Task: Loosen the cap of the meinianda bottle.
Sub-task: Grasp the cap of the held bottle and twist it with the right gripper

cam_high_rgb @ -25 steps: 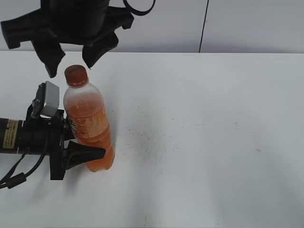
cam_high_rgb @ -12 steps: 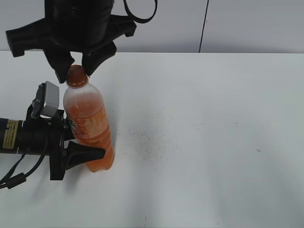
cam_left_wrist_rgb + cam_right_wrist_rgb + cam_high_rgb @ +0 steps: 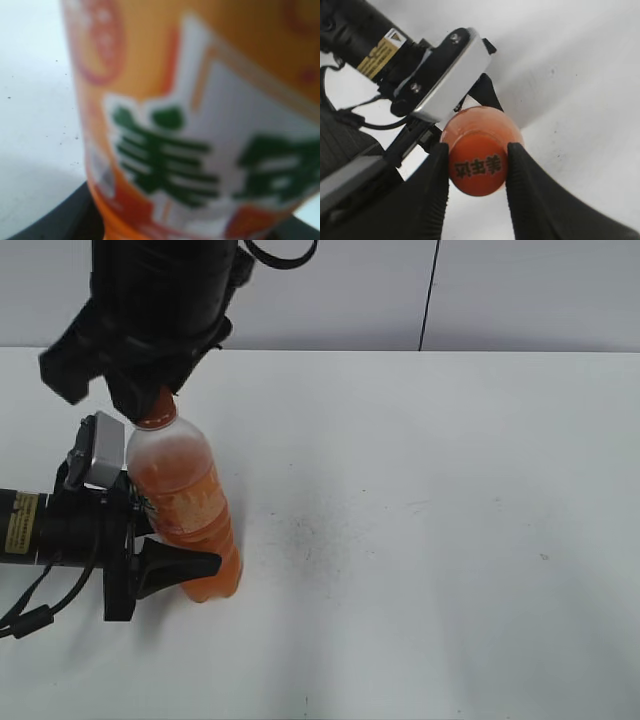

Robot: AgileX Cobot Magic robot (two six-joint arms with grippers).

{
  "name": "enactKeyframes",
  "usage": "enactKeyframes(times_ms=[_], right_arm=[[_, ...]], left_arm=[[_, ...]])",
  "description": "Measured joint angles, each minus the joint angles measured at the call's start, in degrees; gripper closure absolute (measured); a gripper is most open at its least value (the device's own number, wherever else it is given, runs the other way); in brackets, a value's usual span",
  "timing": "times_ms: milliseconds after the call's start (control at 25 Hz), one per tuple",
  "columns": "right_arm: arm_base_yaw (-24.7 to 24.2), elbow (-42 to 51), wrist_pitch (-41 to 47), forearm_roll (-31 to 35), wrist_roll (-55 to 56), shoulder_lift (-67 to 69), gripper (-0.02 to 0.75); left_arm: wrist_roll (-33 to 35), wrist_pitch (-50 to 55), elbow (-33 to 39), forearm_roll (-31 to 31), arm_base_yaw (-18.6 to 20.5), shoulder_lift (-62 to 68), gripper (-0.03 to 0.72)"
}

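The meinianda bottle [image 3: 185, 505] stands upright at the left of the white table [image 3: 420, 540], full of orange drink, its label [image 3: 200, 125] filling the left wrist view. My left gripper [image 3: 165, 540] comes in from the left and is shut on the bottle's lower body. My right gripper [image 3: 150, 405] reaches down from above. In the right wrist view its two black fingers [image 3: 477, 167] press on both sides of the orange cap [image 3: 477, 170]. In the exterior view only the cap's lower edge [image 3: 157, 422] shows under the fingers.
The left arm [image 3: 50, 525] lies along the table's left edge with a cable [image 3: 30, 615] trailing under it. A grey wall [image 3: 500, 290] with a dark vertical seam [image 3: 429, 295] runs behind the table.
My right gripper has come down from above the cap, turned about its axis, and closed its fingers onto the cap. The bottle and my left gripper have stayed in place.
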Motion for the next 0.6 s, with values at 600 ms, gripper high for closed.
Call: enactKeyframes(times_ms=[600], right_arm=[[0.04, 0.00, -0.79, -1.18, -48.28, -0.22, 0.512]], left_arm=[[-0.42, -0.06, 0.00, 0.03, 0.00, 0.00, 0.292]])
